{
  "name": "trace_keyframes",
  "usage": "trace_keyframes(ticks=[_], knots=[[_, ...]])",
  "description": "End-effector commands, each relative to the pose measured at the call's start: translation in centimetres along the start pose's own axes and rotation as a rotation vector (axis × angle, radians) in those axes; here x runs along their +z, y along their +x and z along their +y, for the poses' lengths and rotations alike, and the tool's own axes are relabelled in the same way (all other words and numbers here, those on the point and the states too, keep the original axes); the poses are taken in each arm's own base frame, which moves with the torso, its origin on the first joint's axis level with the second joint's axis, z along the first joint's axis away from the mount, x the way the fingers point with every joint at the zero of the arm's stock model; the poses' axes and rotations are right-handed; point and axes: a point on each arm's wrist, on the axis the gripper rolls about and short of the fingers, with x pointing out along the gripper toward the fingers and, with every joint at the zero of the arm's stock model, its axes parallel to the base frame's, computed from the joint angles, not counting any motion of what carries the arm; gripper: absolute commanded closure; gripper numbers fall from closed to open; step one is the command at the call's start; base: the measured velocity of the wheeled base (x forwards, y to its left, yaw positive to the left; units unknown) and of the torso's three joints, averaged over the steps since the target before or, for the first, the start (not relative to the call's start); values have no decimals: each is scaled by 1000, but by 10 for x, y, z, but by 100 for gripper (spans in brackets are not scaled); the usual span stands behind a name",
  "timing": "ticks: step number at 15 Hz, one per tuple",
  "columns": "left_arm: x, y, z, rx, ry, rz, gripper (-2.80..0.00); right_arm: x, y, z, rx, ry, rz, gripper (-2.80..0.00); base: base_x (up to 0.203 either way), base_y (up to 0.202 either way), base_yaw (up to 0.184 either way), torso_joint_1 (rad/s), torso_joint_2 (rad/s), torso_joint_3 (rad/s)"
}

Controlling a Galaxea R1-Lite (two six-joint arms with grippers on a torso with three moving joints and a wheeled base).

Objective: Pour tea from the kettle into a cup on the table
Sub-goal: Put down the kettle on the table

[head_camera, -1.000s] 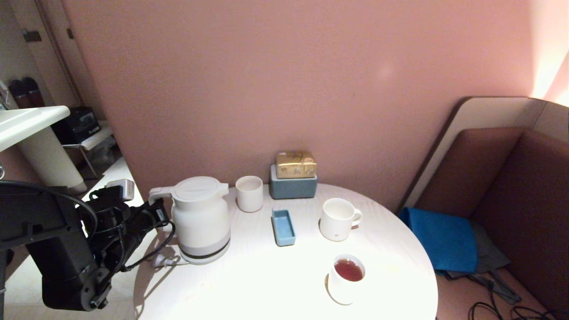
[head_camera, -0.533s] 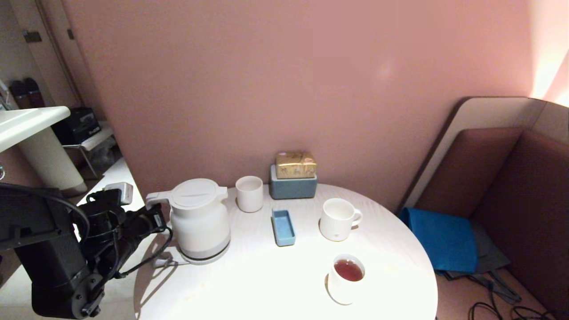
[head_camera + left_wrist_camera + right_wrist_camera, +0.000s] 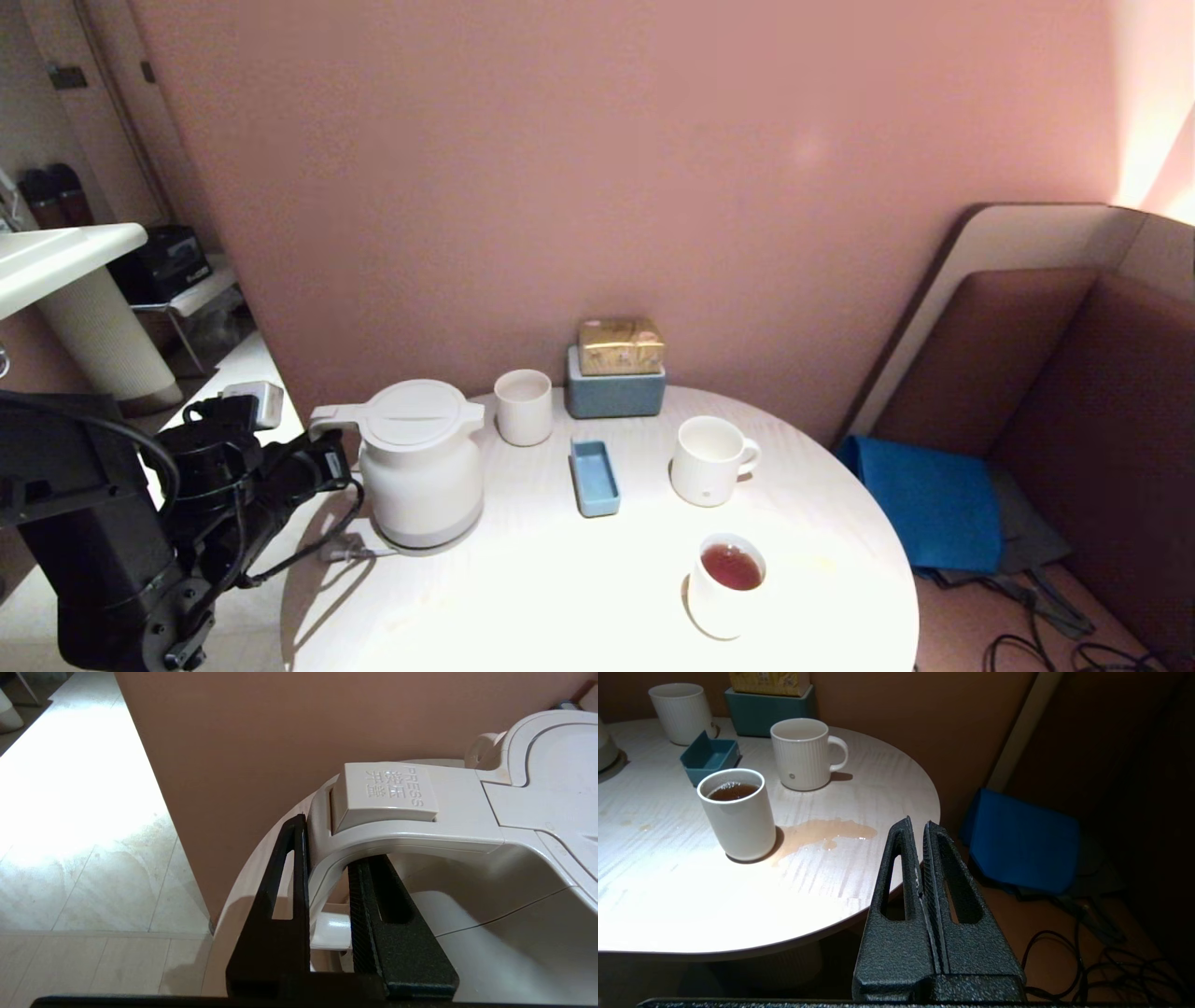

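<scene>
one gripper, the left gripper [image 3: 327,877], is pinched on the loop handle of the kettle [image 3: 420,467], which is stood near the left edge of the tabletop [image 3: 560,597]. the cup [image 3: 726,586], already holding tea [image 3: 731,567], is set near the front right edge, well apart. the right gripper [image 3: 922,858] is pressed together, held off that edge, nearer the cup.

White ribbed handleless cup [image 3: 523,407] standing beside a grey-blue rectangular box [image 3: 615,393], gold patterned packet [image 3: 621,345] sitting on that box, small blue rectangular tray [image 3: 595,477] lying nearby, white ribbed mug with loop handle [image 3: 711,460] standing right of it, blue cloth [image 3: 927,505] lying on the brown bench seat [image 3: 1092,439]
</scene>
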Motion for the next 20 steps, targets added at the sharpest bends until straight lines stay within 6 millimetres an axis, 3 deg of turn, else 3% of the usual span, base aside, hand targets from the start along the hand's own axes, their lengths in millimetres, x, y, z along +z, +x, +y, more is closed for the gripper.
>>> trace_keyframes(ticks=[1,9,20], knots=[[5,1,0,-2,-5,-51,0,0,0,0,1,0,1,0,0,0,0,0,0,0],[4,29,-1,-7,-8,-98,0,0,0,0,1,0,1,0,0,0,0,0,0,0],[3,11,8,12,-7,-58,0,0,0,0,1,0,1,0,0,0,0,0,0,0]])
